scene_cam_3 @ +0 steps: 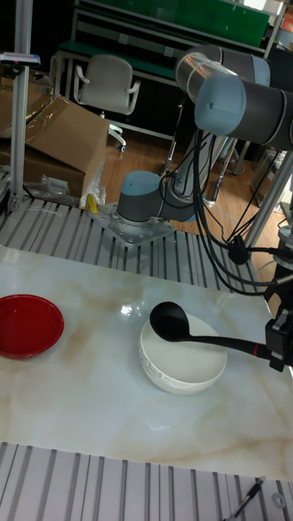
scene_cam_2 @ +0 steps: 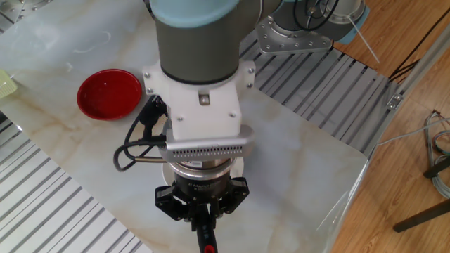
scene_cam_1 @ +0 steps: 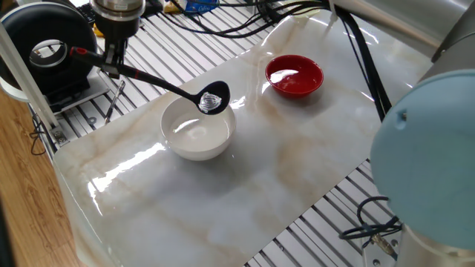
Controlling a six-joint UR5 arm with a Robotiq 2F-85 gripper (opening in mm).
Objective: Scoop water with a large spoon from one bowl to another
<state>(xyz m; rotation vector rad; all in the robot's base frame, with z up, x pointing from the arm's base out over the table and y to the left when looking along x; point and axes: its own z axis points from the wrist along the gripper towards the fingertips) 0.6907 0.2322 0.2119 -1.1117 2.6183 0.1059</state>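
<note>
We are carrying the large spoon (scene_cam_1: 212,99), clamped at its handle by the gripper (scene_cam_1: 111,65), level above the white bowl (scene_cam_1: 197,132); water (scene_cam_1: 211,101) apparently glinting inside, so we are avoiding tilt toward the red bowl (scene_cam_1: 295,76).

- The marble table (scene_cam_1: 245,185) is seen from above in one fixed view.
- It is seen from behind the wrist in the other.
- It is faced frontally in the tall view.
- The red bowl (scene_cam_1: 295,76) is shared.
</note>
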